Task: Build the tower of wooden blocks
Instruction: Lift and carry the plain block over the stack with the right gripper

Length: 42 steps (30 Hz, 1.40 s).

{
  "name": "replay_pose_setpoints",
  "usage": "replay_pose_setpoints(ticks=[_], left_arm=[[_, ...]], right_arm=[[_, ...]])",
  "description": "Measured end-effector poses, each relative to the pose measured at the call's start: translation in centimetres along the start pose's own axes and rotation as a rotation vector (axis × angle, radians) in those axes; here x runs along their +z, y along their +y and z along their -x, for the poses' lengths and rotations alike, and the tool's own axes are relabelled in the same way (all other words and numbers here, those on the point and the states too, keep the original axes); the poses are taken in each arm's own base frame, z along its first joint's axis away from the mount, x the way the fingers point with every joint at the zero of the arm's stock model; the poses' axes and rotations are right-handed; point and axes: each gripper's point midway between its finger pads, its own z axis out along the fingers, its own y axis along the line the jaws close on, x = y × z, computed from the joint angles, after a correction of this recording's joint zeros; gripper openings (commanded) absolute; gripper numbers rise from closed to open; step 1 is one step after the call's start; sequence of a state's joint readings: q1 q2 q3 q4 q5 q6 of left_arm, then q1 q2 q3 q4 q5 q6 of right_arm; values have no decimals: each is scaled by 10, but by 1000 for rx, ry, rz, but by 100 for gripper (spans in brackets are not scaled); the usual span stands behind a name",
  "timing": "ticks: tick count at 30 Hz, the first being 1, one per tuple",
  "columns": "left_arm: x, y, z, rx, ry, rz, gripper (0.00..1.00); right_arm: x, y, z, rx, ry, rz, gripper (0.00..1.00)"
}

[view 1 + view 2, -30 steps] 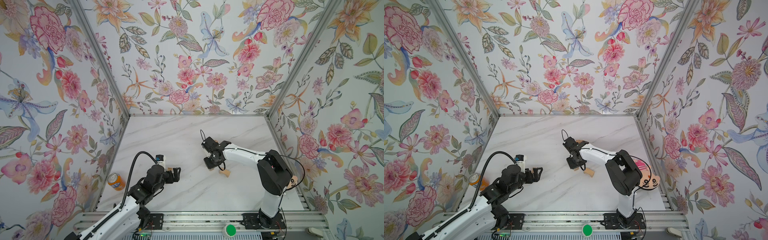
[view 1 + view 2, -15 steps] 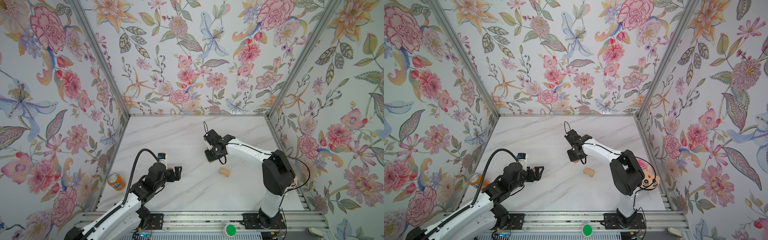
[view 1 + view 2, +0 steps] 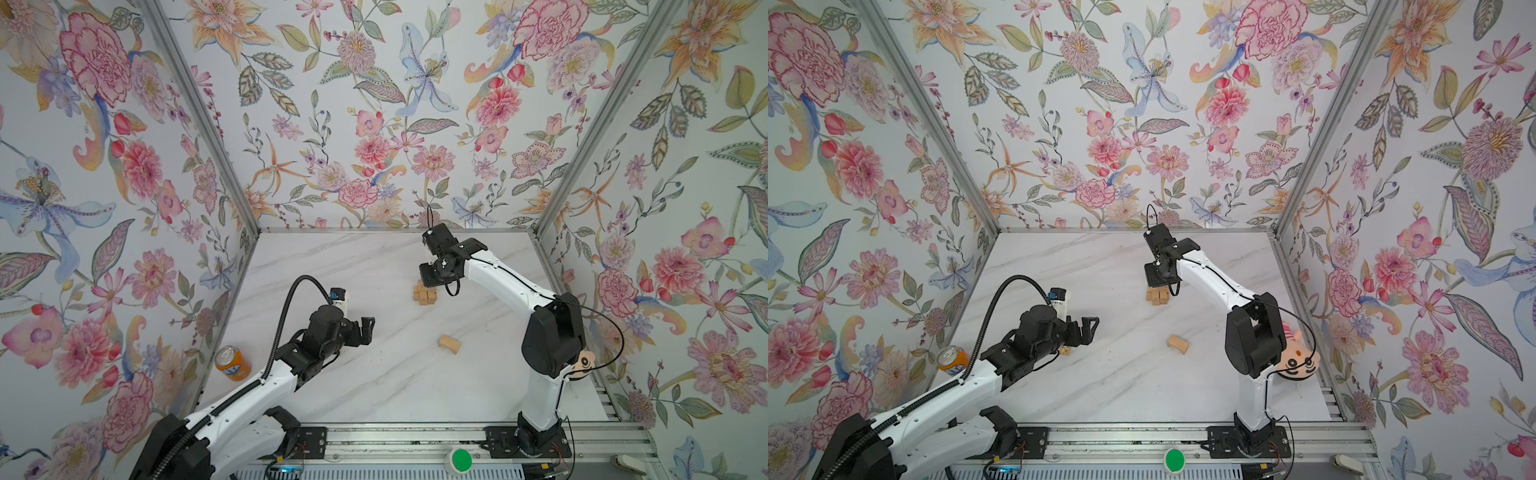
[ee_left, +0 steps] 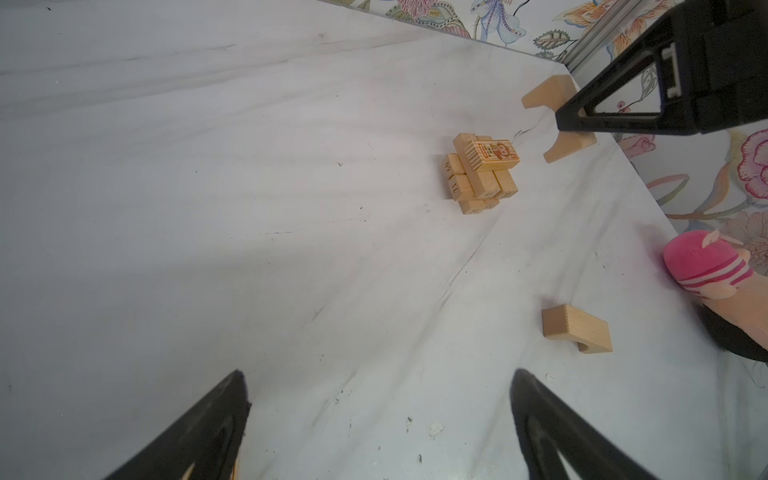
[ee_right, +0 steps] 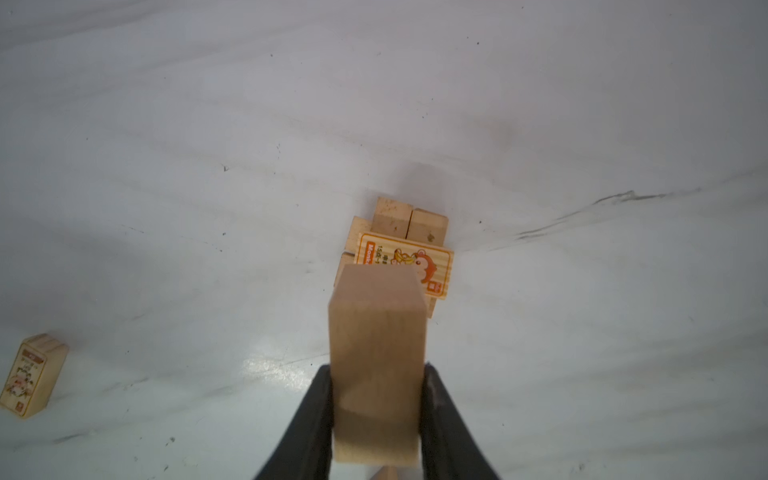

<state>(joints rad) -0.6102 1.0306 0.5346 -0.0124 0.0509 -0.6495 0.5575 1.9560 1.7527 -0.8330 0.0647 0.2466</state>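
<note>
Well, on the marble table (image 3: 374, 395) the left gripper (image 4: 378, 374) hung low with its jaws spread wide over bare marble; the right gripper (image 5: 377, 374) was clamped on a plain wood block (image 5: 376, 340), held close beside the tower (image 3: 424, 294). That tower sat mid-table toward the back wall, a printed brick (image 5: 405, 259) on top; one arch block (image 3: 449, 344) lay apart, nearer the front; another printed block (image 5: 31, 374) lay by the left gripper.

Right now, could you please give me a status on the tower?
Left gripper open, empty. Right gripper shut on a wood block, raised near the tower. Loose block lies aside.
</note>
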Motion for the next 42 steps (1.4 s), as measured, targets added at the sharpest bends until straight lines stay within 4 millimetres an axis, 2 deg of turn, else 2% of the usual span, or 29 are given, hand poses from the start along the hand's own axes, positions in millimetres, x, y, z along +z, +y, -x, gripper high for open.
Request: replay_pose_setpoints(ticks=[9, 23, 30, 36, 42], left_arm=[[13, -8, 5, 15, 13, -22, 99], [15, -9, 5, 27, 18, -22, 99], [15, -10, 4, 38, 20, -28, 99], [15, -17, 5, 60, 19, -69, 99], [13, -31, 11, 87, 8, -138, 99]], right_arm=[[36, -11, -5, 16, 98, -34, 32], [34, -15, -7, 25, 116, -41, 32], [39, -19, 1, 44, 109, -44, 32], [51, -19, -3, 47, 135, -51, 32], [52, -20, -6, 50, 149, -54, 32]])
